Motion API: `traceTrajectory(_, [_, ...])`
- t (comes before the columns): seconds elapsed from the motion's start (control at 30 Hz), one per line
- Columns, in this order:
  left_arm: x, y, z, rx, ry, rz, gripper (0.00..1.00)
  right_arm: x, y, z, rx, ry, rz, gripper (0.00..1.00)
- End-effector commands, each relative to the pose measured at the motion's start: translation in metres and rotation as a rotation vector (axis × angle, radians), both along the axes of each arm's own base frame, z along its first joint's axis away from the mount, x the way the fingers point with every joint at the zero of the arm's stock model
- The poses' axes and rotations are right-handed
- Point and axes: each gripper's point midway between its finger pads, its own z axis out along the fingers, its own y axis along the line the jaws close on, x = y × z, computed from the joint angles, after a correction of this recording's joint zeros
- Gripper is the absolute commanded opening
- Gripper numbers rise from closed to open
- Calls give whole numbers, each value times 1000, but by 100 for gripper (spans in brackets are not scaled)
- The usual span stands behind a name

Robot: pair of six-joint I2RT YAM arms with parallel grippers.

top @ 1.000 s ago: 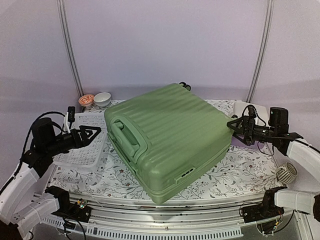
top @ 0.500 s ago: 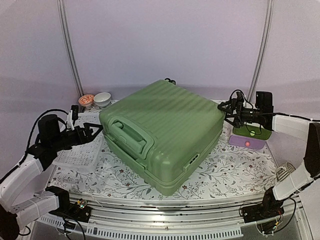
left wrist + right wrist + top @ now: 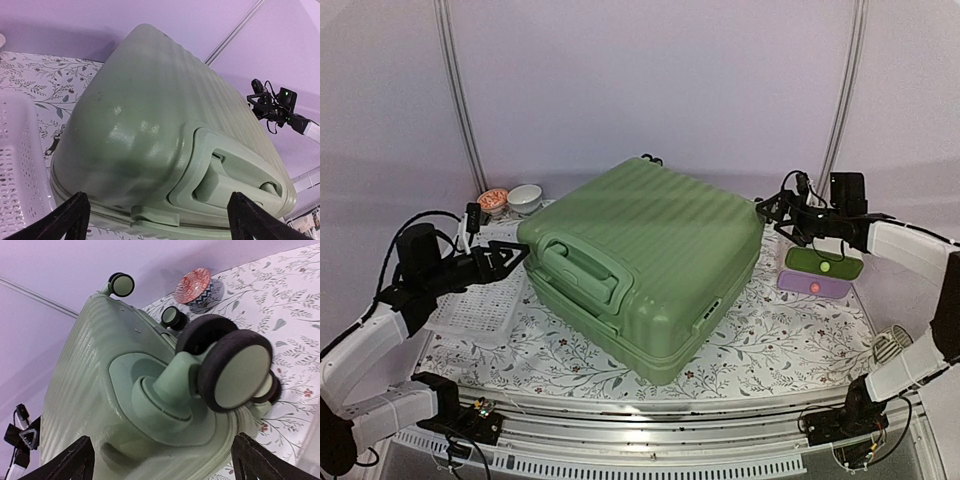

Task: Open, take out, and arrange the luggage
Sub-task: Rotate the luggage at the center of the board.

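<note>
The luggage (image 3: 650,260), a closed light-green ribbed suitcase, lies flat on the floral table. Its handle (image 3: 582,272) faces the left arm and its black wheels (image 3: 235,370) face the right arm. My left gripper (image 3: 510,255) is open at the handle-end corner, nothing between its fingers. In the left wrist view the handle (image 3: 240,170) and zip seam fill the space ahead of the left gripper (image 3: 157,220). My right gripper (image 3: 770,210) is open at the wheel-end corner. In the right wrist view a caster sits just ahead of the open right gripper (image 3: 160,460).
A white perforated basket (image 3: 480,290) lies under the left arm, beside the luggage. Two small bowls (image 3: 510,198) stand at the back left. A green and purple box (image 3: 820,272) lies to the right of the suitcase, below the right arm. A grey round object (image 3: 892,345) sits at the right edge.
The suitcase has swung and slid left and back. The right arm has moved back and inward to the wheel corner, uncovering the green and purple box. The left gripper has stayed near the handle end.
</note>
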Motion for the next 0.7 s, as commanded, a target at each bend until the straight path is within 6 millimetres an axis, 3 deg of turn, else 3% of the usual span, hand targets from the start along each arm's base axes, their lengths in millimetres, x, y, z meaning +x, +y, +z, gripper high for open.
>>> traceTrajectory(0.0, [-3,-10,15,-51,-34,-57,98,-32,-29,-1,-181,-16,-100,97])
traceTrajectory(0.13, [-8,-23,24,-79,-66,-118,98,-64,-29,2,-245,-37,-80,97])
traceTrajectory(0.3, [-3,-36,19,-80,-39,-135,98,-101,3,1,-227,-75,44,98])
traceTrajectory(0.4, [0,-45,16,-84,-28,-158,98,-113,20,-2,-226,-99,98,98])
traceTrajectory(0.67, [-1,-87,9,-74,10,-277,98,-107,33,-6,-238,-96,105,99])
